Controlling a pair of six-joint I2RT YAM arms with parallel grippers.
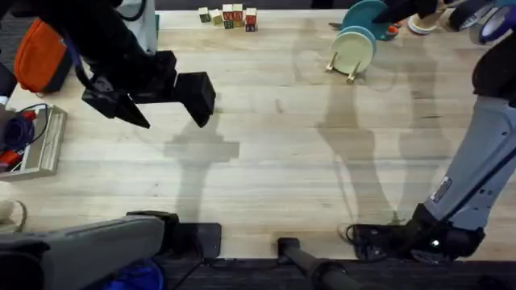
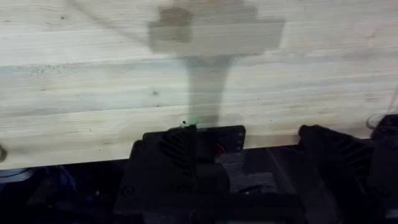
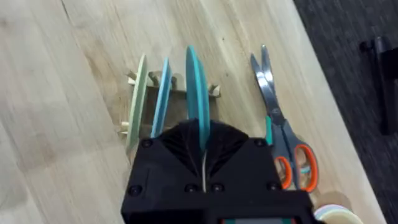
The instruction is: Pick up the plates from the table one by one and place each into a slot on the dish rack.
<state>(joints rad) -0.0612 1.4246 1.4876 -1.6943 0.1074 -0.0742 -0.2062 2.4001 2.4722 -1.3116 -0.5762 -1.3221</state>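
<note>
Pale planked wooden table (image 1: 274, 145) carrying, along its far edge: small lettered wooden blocks (image 1: 228, 16), a light-wood dowel dish rack (image 3: 174, 93) (plates standing in it), and orange-handled steel scissors (image 3: 283, 134) beside the rack.

No readable text, labels, brands, numbers or signs. Toy blocks (image 1: 228, 16) at far edge of table (image 1: 266, 153): coloured marks on faces, too small to read. White sticker on right arm link (image 1: 441, 190): print illegible. Small green and red lights on arm base (image 2: 199, 140) in left wrist view: no characters to make out.
</note>
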